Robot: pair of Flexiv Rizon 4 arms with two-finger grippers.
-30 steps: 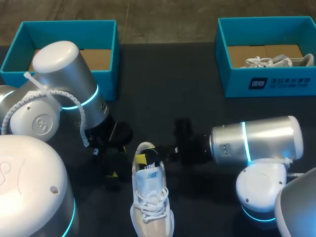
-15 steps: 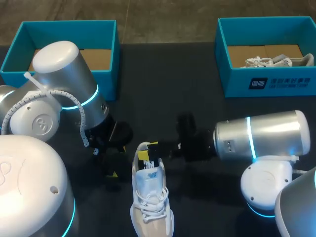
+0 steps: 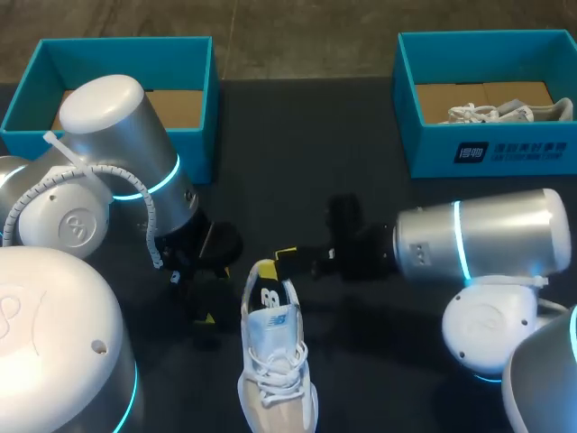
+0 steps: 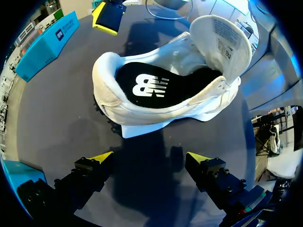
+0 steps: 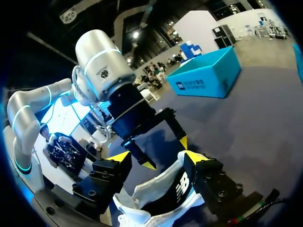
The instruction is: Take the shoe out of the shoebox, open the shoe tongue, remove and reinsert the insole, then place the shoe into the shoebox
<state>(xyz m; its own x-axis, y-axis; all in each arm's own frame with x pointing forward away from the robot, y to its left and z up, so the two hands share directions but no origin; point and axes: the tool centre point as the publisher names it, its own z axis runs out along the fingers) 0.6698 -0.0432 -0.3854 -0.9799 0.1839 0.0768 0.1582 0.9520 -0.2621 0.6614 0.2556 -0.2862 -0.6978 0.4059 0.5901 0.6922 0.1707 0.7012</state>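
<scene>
My left gripper (image 4: 149, 156) stands wide open, gripping nothing. Just ahead of it the white sneaker (image 4: 161, 94) lies on the table, side towards my fingers, tongue (image 4: 225, 40) pulled up, and black insole (image 4: 151, 87) seated inside. My right gripper (image 5: 157, 157) hovers over the heel, only partly open and holding nothing.
</scene>
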